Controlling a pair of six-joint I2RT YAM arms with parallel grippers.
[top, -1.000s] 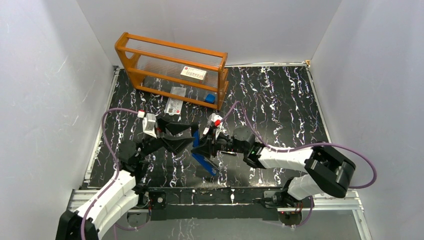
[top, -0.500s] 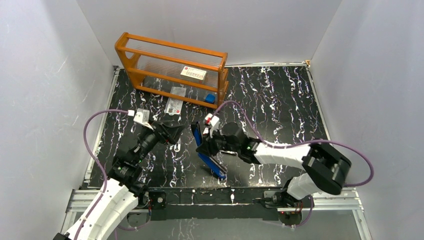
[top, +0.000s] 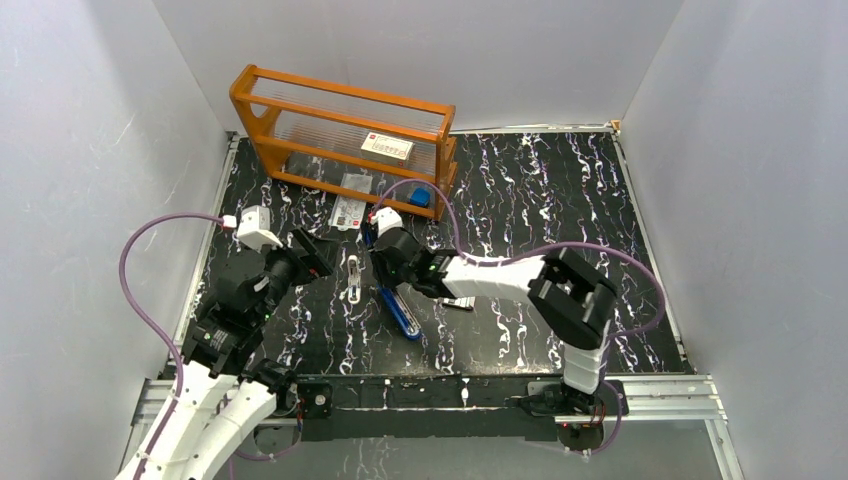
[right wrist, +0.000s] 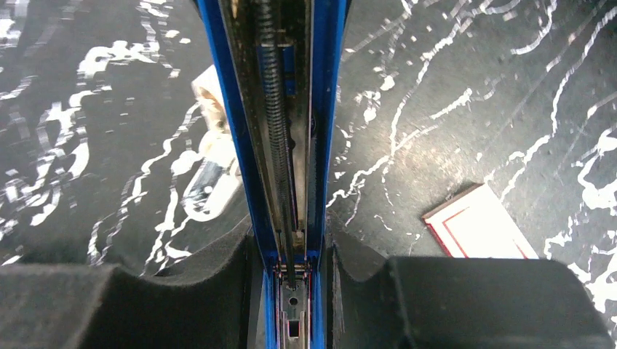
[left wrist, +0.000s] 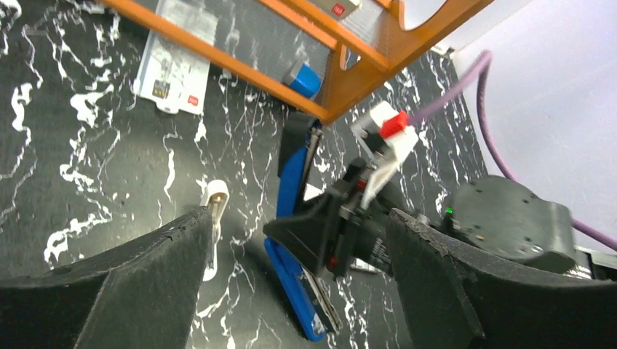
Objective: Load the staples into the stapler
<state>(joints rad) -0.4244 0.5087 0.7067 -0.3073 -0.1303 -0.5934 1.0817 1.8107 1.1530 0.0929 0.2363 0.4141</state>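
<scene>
silvery-white staple strips in tiny pale tray point(top: 355, 279) lay on black marbled worktop point(top: 560, 200), just beside long blue steel-channelled stapler point(top: 402, 312), its left-arm side. right pincer point(right wrist: 293, 247) clamped stapler's opened channel; left pincer point(top: 308, 256) gaped wide, empty. strips likely light, brittle, slippery: pinch tray's long sides.

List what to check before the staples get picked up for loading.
1. stapler hinged open: ok.
2. right end effector shut on the stapler's raised arm: ok.
3. left end effector open and empty: ok.
4. staples lying loose beside the stapler, nothing touching them: ok.
5. staples centred between the left fingers: not ok, they sit close by one finger.
6. feed channel free of old staples: cannot tell.
</scene>
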